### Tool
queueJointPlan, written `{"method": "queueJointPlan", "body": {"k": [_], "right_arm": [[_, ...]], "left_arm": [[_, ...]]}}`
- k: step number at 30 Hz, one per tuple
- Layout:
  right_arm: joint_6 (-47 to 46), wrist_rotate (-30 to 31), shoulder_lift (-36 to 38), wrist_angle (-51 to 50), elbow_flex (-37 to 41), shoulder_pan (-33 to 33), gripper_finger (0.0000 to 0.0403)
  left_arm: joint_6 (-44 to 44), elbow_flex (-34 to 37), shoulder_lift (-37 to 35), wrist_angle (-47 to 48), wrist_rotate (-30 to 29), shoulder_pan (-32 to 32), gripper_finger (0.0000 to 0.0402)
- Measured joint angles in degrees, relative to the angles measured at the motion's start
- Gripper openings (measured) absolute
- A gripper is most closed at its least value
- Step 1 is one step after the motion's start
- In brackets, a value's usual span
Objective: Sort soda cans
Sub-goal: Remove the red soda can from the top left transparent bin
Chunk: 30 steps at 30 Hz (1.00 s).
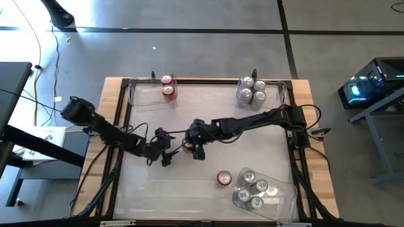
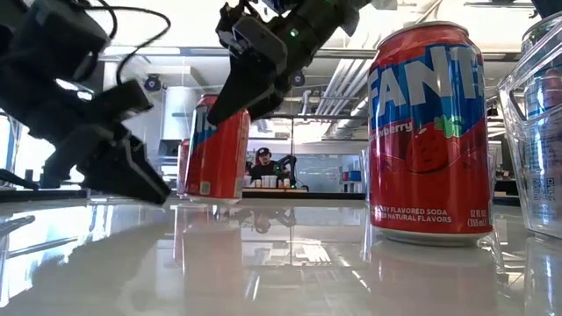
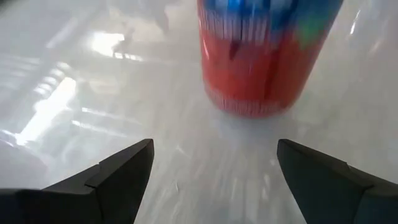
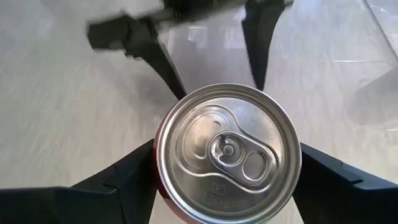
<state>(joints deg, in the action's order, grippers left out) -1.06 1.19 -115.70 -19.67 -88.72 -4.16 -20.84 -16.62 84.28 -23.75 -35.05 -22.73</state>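
The right gripper (image 4: 227, 180) held the slightly tilted red aluminium soda can (image 4: 227, 152), fingers closed on it, just off the table. The left gripper (image 3: 214, 177) stood released nearby.

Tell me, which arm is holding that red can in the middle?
The right. Its end effector hangs over the red can, fingers closed against it on both sides. The left end effector is open, and the can is ahead of it.

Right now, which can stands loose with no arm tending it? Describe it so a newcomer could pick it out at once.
In the high view, find the clear bin of cans at the table's lower right corner. Just left of it, on bare table, stands a red Fanta can. Unlike the other red can, held mid-table by the right gripper, no gripper is near it.
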Motion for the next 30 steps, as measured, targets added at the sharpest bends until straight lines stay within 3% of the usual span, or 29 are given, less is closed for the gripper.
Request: {"method": "queueJointPlan", "body": {"k": [8, 21, 30], "right_arm": [[-0.57, -0.10, 0.04, 5.20, 3.41, 0.00, 0.0326], [-0.41, -0.31, 0.70, 7.89, 3.51, -0.02, 0.0333], [2.50, 0.92, 5.92, 8.55, 3.50, -0.39, 0.0334]], "left_arm": [[-0.07, -0.11, -5.58, -0.18, -3.83, -2.50, 0.0333], [1.00, -2.42, -5.45, -3.35, -8.18, -4.86, 0.0333], [2.63, -5.10, -5.43, -3.56, -10.42, -5.20, 0.0332]]}}
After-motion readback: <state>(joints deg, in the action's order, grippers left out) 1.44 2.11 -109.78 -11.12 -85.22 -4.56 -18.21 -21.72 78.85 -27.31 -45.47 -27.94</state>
